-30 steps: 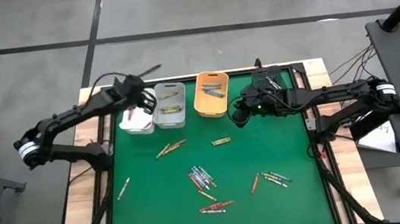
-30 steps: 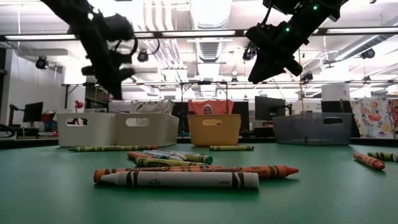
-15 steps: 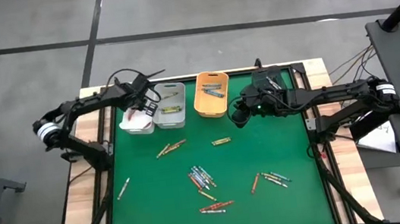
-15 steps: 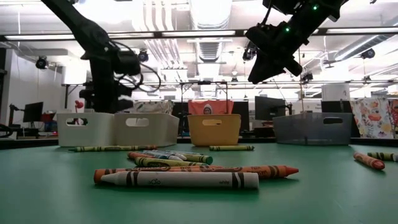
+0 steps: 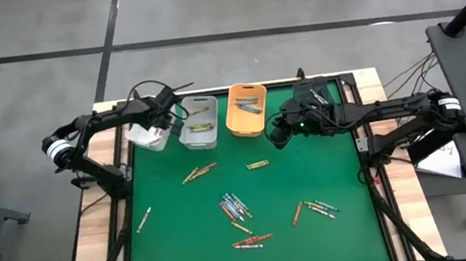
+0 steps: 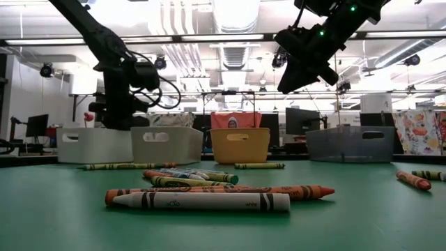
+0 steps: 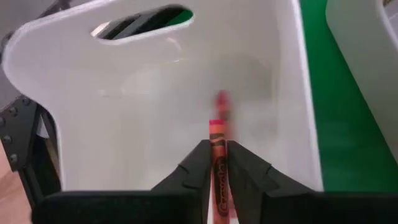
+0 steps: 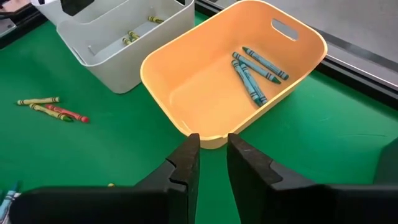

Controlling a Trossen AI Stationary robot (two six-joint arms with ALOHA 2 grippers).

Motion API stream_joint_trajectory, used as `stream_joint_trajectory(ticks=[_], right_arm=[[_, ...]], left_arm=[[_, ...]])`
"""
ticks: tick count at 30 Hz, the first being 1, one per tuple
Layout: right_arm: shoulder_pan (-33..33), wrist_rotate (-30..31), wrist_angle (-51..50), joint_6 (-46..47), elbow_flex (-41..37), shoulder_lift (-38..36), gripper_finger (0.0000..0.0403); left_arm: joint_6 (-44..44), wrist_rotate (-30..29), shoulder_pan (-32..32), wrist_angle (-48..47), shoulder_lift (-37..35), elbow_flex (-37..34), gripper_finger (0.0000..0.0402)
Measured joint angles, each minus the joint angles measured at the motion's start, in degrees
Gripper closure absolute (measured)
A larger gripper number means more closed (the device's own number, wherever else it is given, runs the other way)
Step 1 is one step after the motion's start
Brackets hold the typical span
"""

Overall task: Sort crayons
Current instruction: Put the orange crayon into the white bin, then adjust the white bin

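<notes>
— Where's the crayon?
— Thin red paper-wrapped crayon [image 7: 218,165], clamped between the left gripper [image 7: 216,163] jaws, long axis running straight out ahead of them, tip over the inside of the white plastic bin [image 7: 292,93]. A blurred reddish stick lies on the bin floor just beyond the tip.
— So the drop is straight down?
— Looks so; the bin sits directly under it at the far left of the green tabletop [image 5: 175,236].
— The other arm?
— Right gripper [image 8: 208,152] hovers near the orange plastic bin [image 8: 186,68] with its blue crayons [image 8: 252,71], jaws slightly apart, holding nothing. Loose crayons lie well apart from both.
</notes>
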Motion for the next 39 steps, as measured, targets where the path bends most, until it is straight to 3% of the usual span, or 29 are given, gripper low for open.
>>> stream_joint_trajectory(ticks=[17, 31, 39], right_arm=[[0.0, 0.0, 0.0, 0.0, 0.0, 0.0, 0.0334], [0.0, 0.0, 0.1, 0.0, 0.0, 0.0, 0.0326], [0.1, 0.0, 0.2, 0.0, 0.0, 0.0, 0.0329]], left_arm=[[-1.4, 0.8, 0.0, -0.5, -2.3, 0.2, 0.0356], [-6.8, 2.3, -1.0, -14.3, -15.0, 0.1, 0.0286], [-9.6, 4.2, -4.8, -15.8, -15.7, -3.4, 0.0305]])
